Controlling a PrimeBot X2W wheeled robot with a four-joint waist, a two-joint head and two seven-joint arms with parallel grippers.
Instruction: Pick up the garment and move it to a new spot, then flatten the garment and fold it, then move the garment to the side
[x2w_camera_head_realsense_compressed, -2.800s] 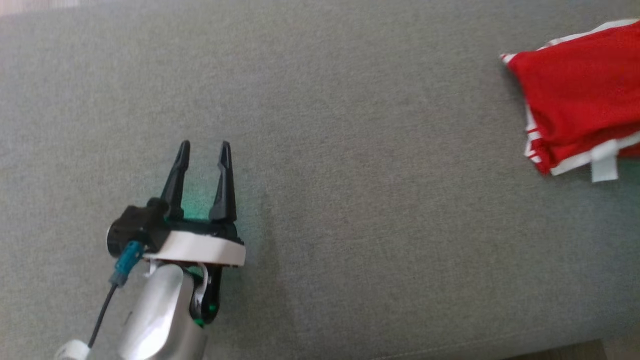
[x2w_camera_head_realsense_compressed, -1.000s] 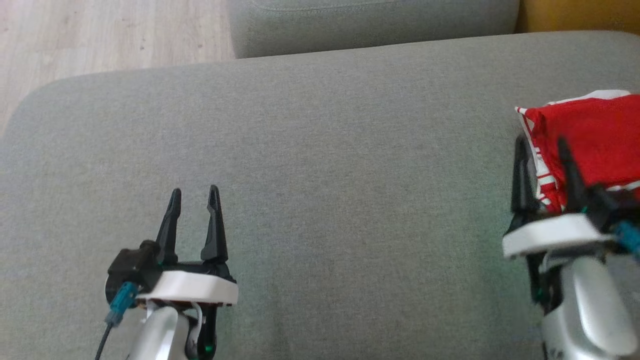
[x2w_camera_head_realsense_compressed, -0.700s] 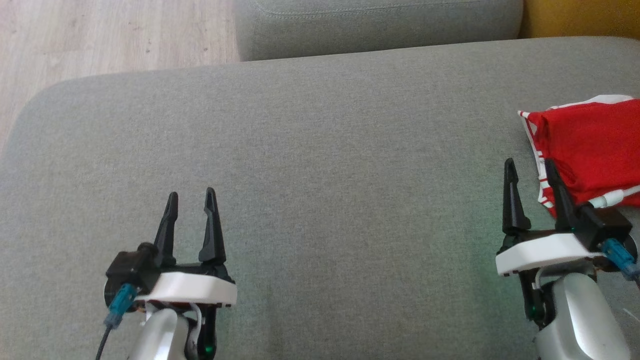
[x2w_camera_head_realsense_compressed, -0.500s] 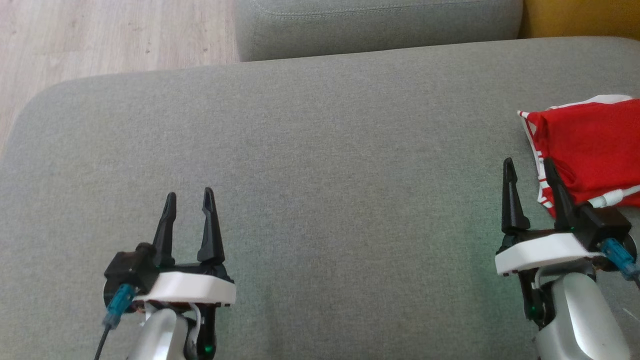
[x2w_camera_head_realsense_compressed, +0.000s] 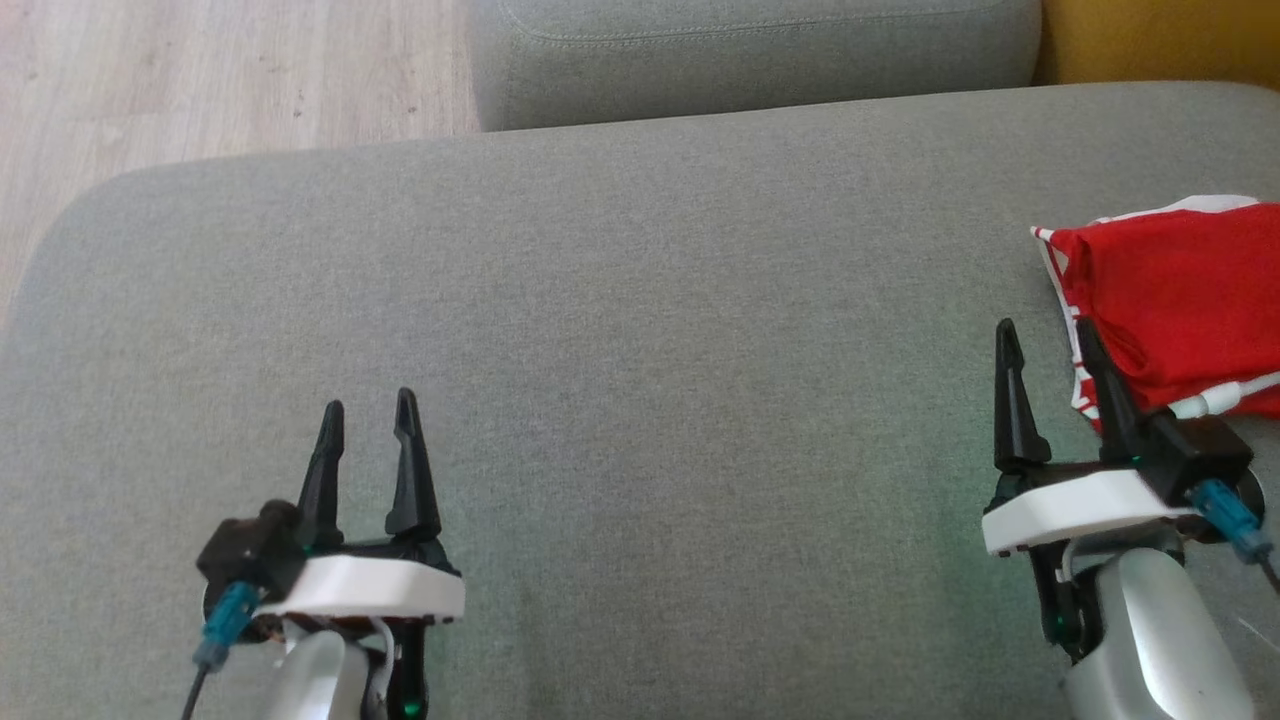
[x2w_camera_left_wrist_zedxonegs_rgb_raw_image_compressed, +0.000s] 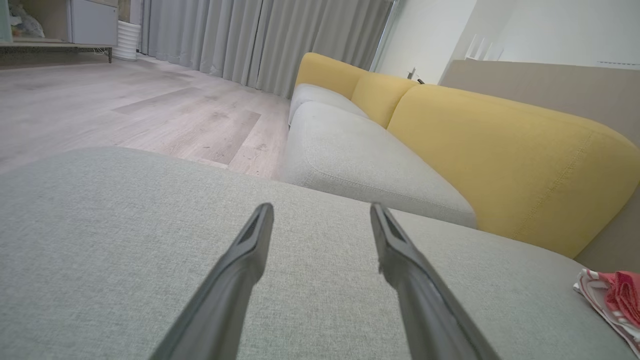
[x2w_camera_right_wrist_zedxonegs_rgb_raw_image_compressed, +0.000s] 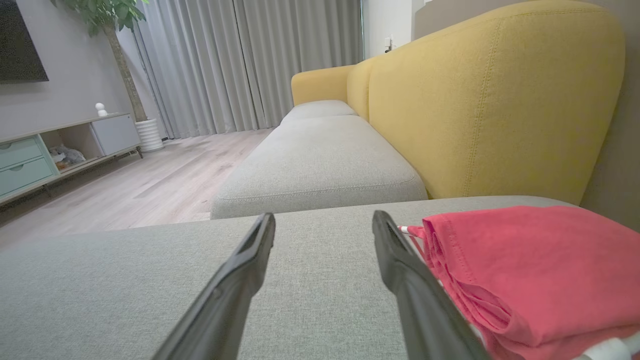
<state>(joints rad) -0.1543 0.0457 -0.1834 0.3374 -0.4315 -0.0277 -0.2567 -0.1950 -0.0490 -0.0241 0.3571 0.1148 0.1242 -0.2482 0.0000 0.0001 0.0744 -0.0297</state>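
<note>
Red garment (x2w_camera_head_realsense_compressed: 1180, 290) sits at cushion's (x2w_camera_head_realsense_compressed: 640, 330) right edge beside spread right claw (x2w_camera_head_realsense_compressed: 1045, 330); left claw (x2w_camera_head_realsense_compressed: 367, 402) spread, well apart.

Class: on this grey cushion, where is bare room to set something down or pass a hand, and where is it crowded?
Bare: the grey cushion between the left gripper and the right gripper, and its far strip. Crowded: the right end, where the red garment lies by the right gripper.
</note>
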